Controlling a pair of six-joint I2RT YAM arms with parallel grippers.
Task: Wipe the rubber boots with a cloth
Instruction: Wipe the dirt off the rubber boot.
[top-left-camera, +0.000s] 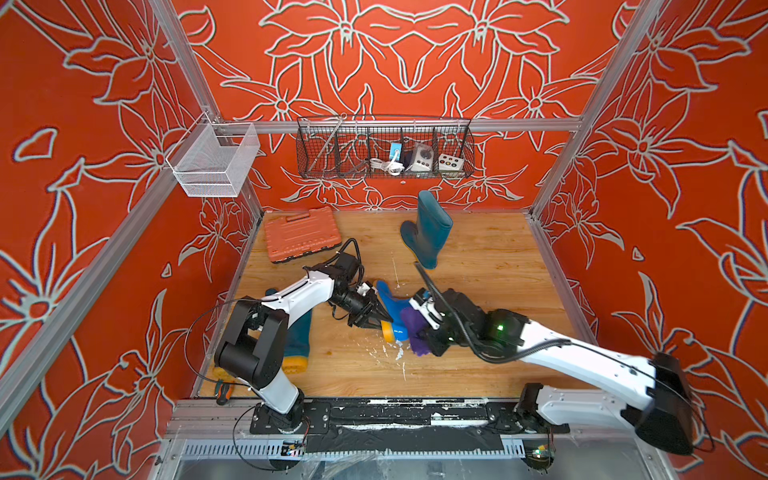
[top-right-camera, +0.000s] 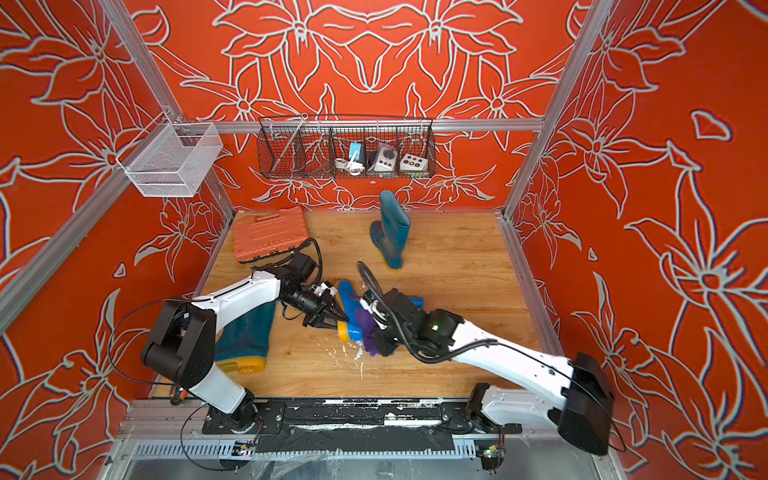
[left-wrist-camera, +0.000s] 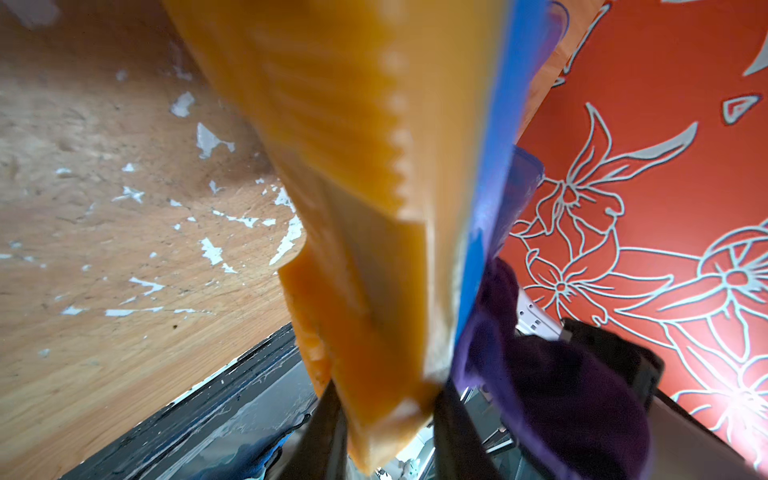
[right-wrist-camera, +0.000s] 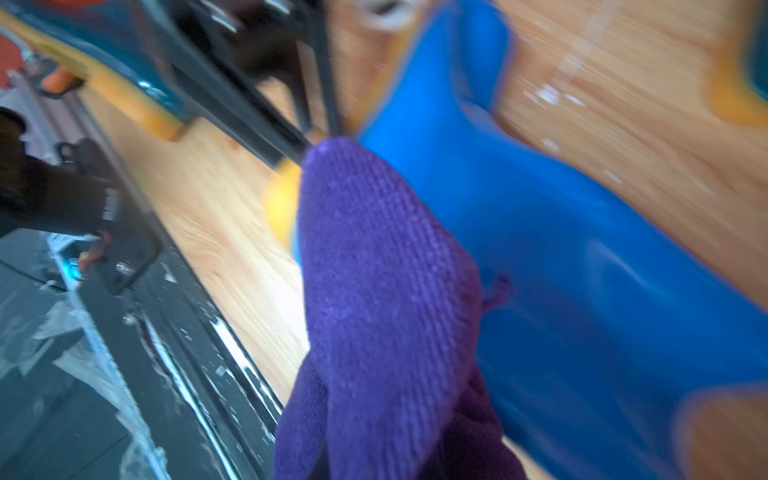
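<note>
Pressure is what matters most in this step, I think. The blue boot (top-left-camera: 392, 305) is on its side in the middle of the counter (top-left-camera: 478, 291); whether it fully rests there I cannot tell. The left claw (top-left-camera: 380, 322) is clenched on one end of its yellow sole, and the left wrist view shows the sole pinched between the two dark fingers (left-wrist-camera: 457, 432). The right claw (top-left-camera: 430, 332) is closed tight on the purple cloth (top-left-camera: 415, 332), which is bunched and pressed against the side of the blue boot, close to that sole.

To do it well, the left claw should hold firm so the glossy boot does not slide or turn. The right one should draw the cloth in long strokes from the sole toward the shaft, with more cloth laid flat.

One teal boot (top-left-camera: 430, 232) stands behind the blue boot, and another (top-left-camera: 297, 336) lies beside it under the left arm. Both probably wait for their turn.
</note>
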